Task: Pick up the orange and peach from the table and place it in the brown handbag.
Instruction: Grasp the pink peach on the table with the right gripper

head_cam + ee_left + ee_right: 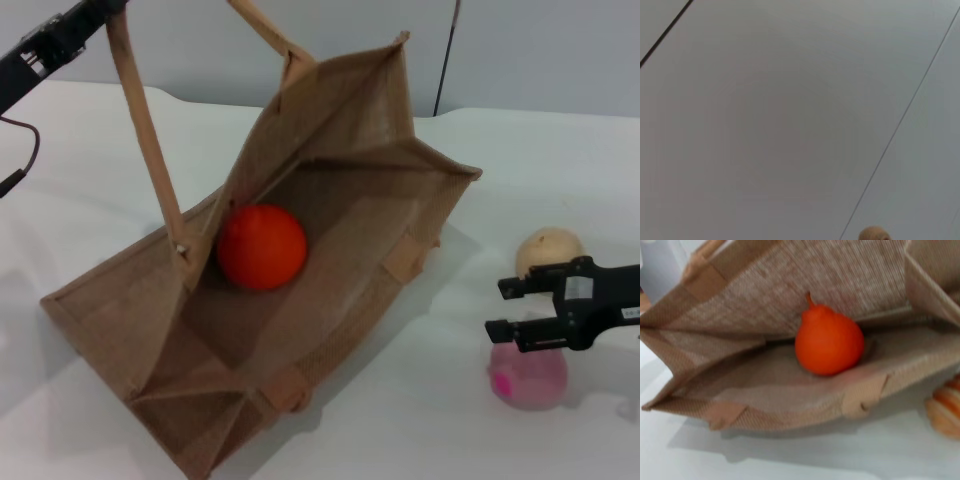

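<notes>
The brown handbag (330, 150) lies tilted open on the white table, and also shows in the right wrist view (790, 290). The orange (262, 246) rests inside it, also seen in the right wrist view (829, 342). My left gripper (105, 12) is at the top left, shut on one bag handle (145, 130) and holding it up. The peach (530, 378), pale pink with a magenta spot, sits on the table at the right. My right gripper (505, 310) is open and empty, just above the peach's far left side.
A beige round fruit (548, 250) sits on the table just behind my right gripper. The same fruit, with orange stripes, lies beside the bag in the right wrist view. The left wrist view shows mostly a grey wall.
</notes>
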`<act>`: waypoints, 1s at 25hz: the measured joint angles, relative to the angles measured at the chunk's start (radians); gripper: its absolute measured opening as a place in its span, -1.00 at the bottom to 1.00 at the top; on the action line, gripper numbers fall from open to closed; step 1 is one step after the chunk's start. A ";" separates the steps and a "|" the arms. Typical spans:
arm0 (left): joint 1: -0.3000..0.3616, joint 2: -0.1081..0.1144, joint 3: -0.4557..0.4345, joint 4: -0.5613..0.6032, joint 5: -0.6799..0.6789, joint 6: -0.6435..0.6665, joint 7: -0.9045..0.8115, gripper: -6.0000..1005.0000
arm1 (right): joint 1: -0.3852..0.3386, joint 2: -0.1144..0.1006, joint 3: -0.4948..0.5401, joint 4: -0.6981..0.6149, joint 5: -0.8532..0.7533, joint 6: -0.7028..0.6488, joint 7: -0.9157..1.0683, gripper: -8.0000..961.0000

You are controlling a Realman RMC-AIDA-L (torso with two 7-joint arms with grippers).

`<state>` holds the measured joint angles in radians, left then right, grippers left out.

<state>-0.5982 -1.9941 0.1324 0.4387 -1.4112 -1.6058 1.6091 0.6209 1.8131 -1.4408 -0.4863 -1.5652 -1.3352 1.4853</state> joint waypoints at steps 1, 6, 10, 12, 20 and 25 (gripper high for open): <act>0.000 0.000 0.000 0.000 0.000 0.000 0.000 -0.75 | 0.000 -0.002 0.000 0.000 -0.009 0.000 0.010 0.50; 0.000 0.001 0.002 0.000 0.000 0.000 0.000 -0.75 | -0.001 -0.009 0.000 0.001 -0.038 -0.024 0.038 0.50; 0.000 0.001 0.000 0.000 0.000 0.000 0.000 -0.75 | -0.002 -0.013 0.003 0.001 -0.063 -0.021 0.065 0.50; 0.000 0.001 0.000 0.000 0.000 0.001 0.000 -0.75 | -0.002 -0.014 0.017 0.002 -0.094 -0.019 0.080 0.50; -0.001 0.002 0.002 0.000 0.000 0.011 0.000 -0.75 | 0.000 -0.006 0.155 0.003 -0.272 -0.025 0.128 0.49; 0.000 0.002 0.002 0.000 0.000 0.011 0.000 -0.75 | 0.007 -0.002 0.172 0.003 -0.319 -0.048 0.141 0.49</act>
<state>-0.5986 -1.9926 0.1340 0.4387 -1.4113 -1.5952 1.6091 0.6274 1.8116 -1.2684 -0.4837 -1.8839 -1.3836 1.6263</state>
